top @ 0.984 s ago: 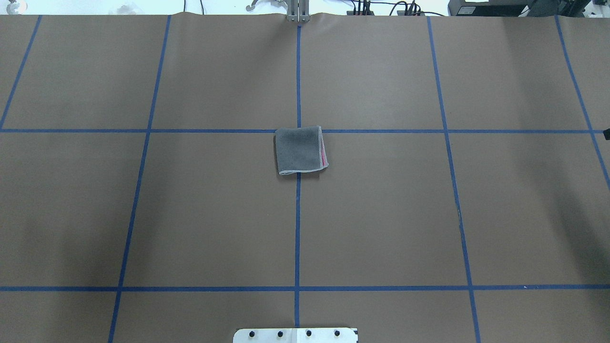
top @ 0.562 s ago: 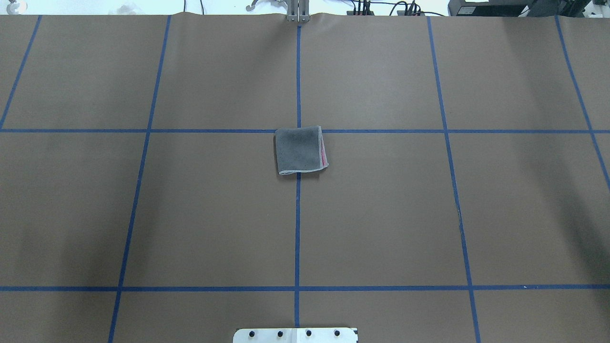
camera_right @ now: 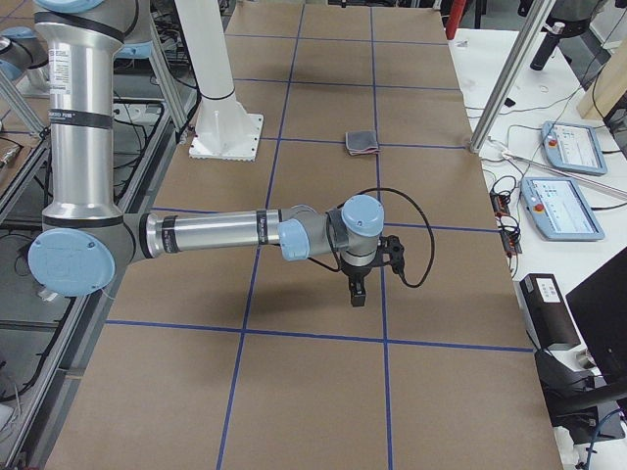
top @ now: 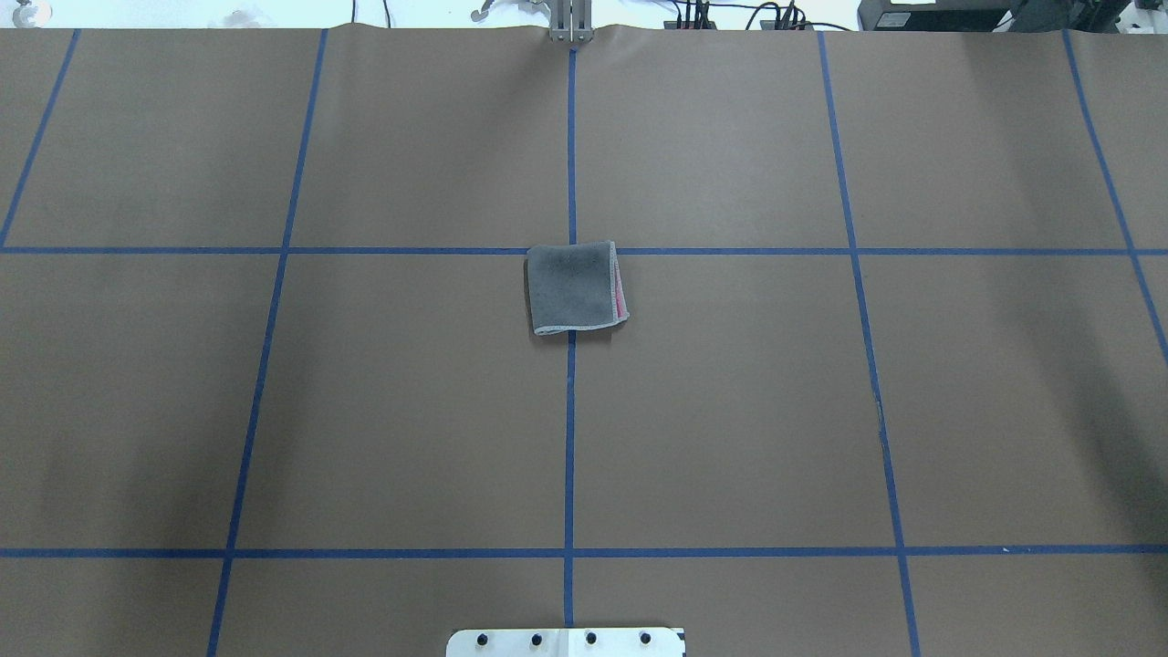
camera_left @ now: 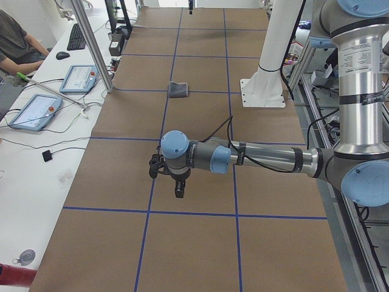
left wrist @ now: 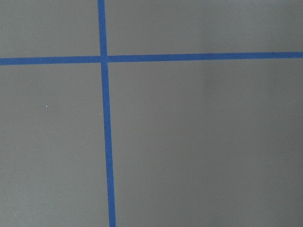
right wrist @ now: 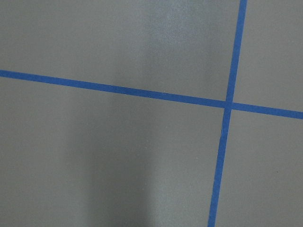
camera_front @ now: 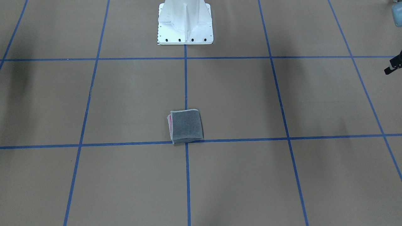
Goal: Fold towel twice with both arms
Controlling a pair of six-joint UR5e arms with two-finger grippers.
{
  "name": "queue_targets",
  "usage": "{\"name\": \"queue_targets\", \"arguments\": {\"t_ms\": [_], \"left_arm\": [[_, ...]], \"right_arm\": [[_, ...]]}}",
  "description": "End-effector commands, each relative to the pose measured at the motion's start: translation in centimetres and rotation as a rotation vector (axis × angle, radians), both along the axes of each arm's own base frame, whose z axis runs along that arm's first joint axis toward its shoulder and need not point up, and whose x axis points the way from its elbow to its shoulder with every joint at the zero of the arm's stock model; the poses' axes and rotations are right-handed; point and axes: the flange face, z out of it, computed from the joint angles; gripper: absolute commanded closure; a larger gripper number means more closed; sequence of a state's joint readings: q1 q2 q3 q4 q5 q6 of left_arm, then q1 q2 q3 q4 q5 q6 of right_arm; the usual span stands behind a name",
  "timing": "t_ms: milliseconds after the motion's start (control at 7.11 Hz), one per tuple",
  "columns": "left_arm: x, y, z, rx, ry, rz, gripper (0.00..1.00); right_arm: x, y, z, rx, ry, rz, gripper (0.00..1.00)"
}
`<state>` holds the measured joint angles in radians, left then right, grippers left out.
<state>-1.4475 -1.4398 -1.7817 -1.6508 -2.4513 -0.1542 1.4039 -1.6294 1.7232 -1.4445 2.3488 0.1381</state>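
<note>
Towel lies folded grey-side up; cannot tell whether left end effector or right end effector is clenched.

Overhead, front opposed, sharing towel; wrist cameras seemingly near table.

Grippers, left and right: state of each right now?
Left gripper: cannot tell open or shut; away from the towel.
Right gripper: cannot tell; also away from it.

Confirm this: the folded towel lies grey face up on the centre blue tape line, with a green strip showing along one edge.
Not quite: the strip on the towel is pink, not green, as the overhead view shows. The rest holds.
</note>
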Motion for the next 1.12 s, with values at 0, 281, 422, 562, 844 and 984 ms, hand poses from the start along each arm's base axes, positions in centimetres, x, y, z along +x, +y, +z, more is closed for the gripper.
{"name": "queue_targets", "arguments": {"t_ms": [0, 281, 422, 562, 844, 984], "left_arm": [[-0.14, 0.14, -0.37, 0.009, -0.003, -0.003, 0.0], [-0.17, -0.43, -0.27, 0.013, -0.028, -0.008, 0.0], [-0.16, -0.43, -0.22, 0.011, -0.027, -0.009, 0.0], [-0.17, -0.36, -0.08, 0.009, -0.027, -0.008, 0.0], [-0.09, -0.51, 0.12, 0.012, -0.027, -0.004, 0.0], [-0.06, -0.7, -0.09, 0.016, -0.027, -0.004, 0.0]], "right_arm": [[-0.04, -0.03, -0.43, 0.011, -0.005, -0.001, 0.0], [-0.18, -0.46, -0.45, 0.01, -0.003, -0.002, 0.0], [-0.11, -0.45, -0.8, 0.014, -0.005, -0.001, 0.0], [-0.1, -0.39, -0.52, 0.009, -0.004, -0.001, 0.0], [-0.1, -0.39, -0.65, 0.011, -0.005, -0.001, 0.0], [-0.09, -0.33, -0.81, 0.014, -0.005, -0.001, 0.0]]}}
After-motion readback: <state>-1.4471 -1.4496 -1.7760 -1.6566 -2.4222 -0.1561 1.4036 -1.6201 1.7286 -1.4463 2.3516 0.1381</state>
